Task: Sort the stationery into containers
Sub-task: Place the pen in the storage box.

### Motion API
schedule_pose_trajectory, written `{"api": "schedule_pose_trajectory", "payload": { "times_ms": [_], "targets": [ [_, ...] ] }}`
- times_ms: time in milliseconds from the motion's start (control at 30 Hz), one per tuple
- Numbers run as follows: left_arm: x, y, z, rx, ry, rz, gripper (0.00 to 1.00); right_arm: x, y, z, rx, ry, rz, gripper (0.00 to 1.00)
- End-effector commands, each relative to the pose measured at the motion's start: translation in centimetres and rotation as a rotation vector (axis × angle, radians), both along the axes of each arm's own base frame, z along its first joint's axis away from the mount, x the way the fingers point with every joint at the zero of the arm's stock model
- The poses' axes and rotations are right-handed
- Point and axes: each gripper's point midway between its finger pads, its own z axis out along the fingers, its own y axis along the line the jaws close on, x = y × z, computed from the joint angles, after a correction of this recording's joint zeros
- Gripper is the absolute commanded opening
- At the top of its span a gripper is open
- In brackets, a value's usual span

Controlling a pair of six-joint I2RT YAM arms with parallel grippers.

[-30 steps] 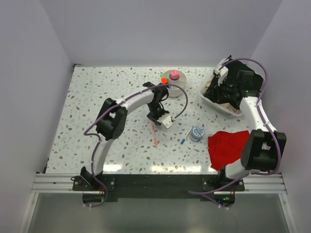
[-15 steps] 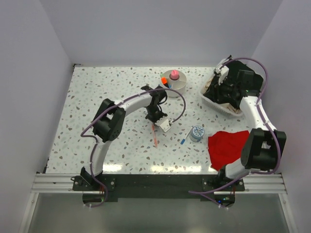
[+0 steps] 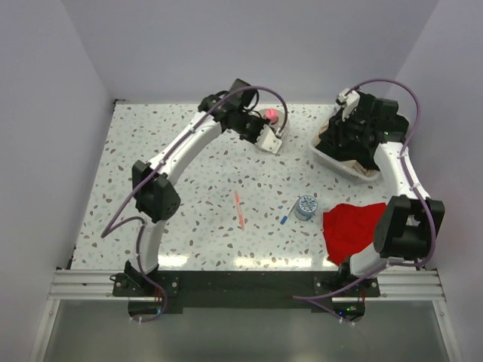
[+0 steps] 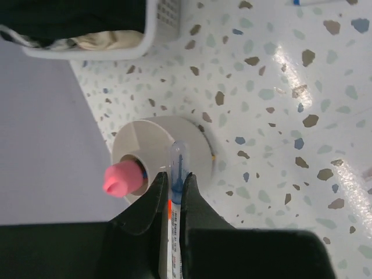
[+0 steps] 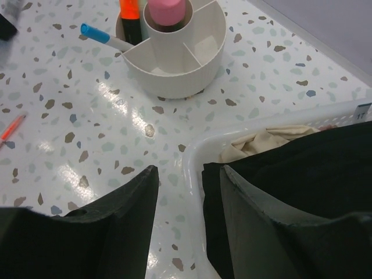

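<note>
Left gripper pinches a blue-and-white pen over the far divided white bowl; right gripper gapes, empty, above the slatted basket.

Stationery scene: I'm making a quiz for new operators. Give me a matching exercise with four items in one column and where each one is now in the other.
Items
1. pink-capped stick
2. blue-and-white pen
3. thin pink pen
4. red cloth

Places
A. lying loose in the middle of the table
B. pinched in the left gripper
C. spread out on the near right side of the table
D. standing in the white bowl, centre compartment

Pairs: 1-D, 2-B, 3-A, 4-C
</note>
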Motion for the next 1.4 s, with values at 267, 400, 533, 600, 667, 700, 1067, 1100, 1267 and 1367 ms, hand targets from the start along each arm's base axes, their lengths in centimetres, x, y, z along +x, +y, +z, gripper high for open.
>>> {"api": "schedule_pose_trajectory", "payload": {
  "times_ms": [267, 400, 533, 600, 667, 700, 1067, 1100, 1267, 1367],
  "targets": [
    [5.5, 4.5, 20.6, -1.306, 0.511, 0.419, 0.0, 3.2, -1.1, 0.9, 0.079, 0.038, -0.137, 0.49],
    [5.9, 3.9, 21.2, -1.351, 0.601, 0.403, 0.0, 3.5, -1.3, 0.9, 0.079, 0.048, -0.155, 0.49],
    [6.9, 3.5, 19.8, -1.364, 0.651, 0.399, 0.0, 3.5, -1.6, 0.4, 0.083, 0.059, -0.188, 0.48],
    [7.3, 3.1, 18.4, -1.364, 0.676, 0.401, 0.0, 3.4, -1.7, 0.3, 0.087, 0.059, -0.2, 0.48],
    [7.5, 2.8, 17.3, -1.363, 0.677, 0.401, 0.0, 3.2, -1.6, 0.0, 0.087, 0.066, -0.202, 0.48],
    [8.0, 2.5, 16.2, -1.358, 0.664, 0.395, 0.0, 3.1, -1.7, -0.1, 0.083, 0.07, -0.203, 0.48],
    [10.9, 1.2, 11.6, -1.35, 0.65, 0.397, 0.0, 2.9, -2.3, 0.4, 0.024, 0.078, -0.207, 0.48],
    [11.1, 1.1, 10.8, -1.346, 0.653, 0.4, 0.0, 2.8, -2.4, 0.5, 0.021, 0.078, -0.208, 0.48],
    [11.8, 1.2, 8.9, -1.338, 0.649, 0.412, 0.0, 2.4, -2.5, 0.0, 0.011, 0.095, -0.214, 0.48],
    [12.4, 1.2, 7.6, -1.33, 0.644, 0.415, 0.0, 2.2, -2.5, -0.3, 0.006, 0.106, -0.215, 0.48]
  ]
}}
